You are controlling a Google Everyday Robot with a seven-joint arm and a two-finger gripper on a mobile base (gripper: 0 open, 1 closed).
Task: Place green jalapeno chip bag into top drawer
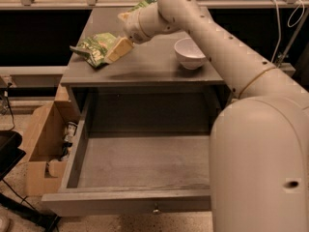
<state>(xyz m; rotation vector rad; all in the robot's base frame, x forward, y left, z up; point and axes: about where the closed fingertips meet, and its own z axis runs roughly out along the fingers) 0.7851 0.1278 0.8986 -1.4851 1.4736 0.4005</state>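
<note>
One hand (117,50) low over the desk (149,70), above the right end of the green jalapeno chip bag (92,47). Fingers spread. Could slide off the slippery foil, or shove the bag off the left edge and down by the cardboard box (41,139). Crumpled, dull green with pale letters, lying near the desk's left edge, above the open top drawer (140,163).

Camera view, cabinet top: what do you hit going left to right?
green jalapeno chip bag → hand, at the bag's right edge → white bowl. The second green bag behind the arm is left out because the arm overlaps it. The top drawer stands open below all three.
</note>
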